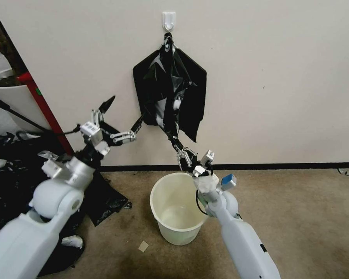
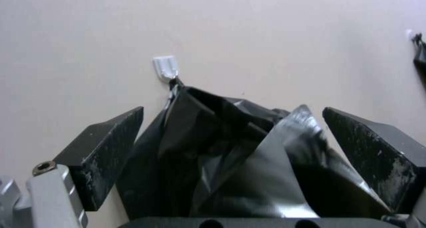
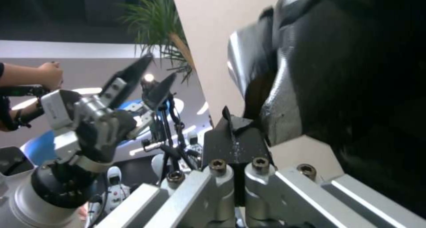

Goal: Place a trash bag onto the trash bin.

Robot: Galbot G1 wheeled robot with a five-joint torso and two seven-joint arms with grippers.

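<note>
A small white plastic wall hook (image 1: 169,20) is sitting high on the plain cream wall (image 1: 283,77), a big white plant pot (image 1: 12,95) is standing at far left beside a slanting red pole (image 1: 46,112), and a heap of crumpled black plastic (image 1: 7,162) is lying on the brownish carpet floor (image 1: 310,217).

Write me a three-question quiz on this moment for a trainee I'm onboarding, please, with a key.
1. True or false: the trash bag already lines the trash bin.
2. Which gripper is shut on the bag's lower end? A) left gripper B) right gripper
3. Fill in: the bag hangs from a white ____ on the wall.

Key:
1. False: the bin stands bare on the carpet, below the bag.
2. B: the right one pinches the film; the left one is open beside the bag's edge.
3. hook
</note>
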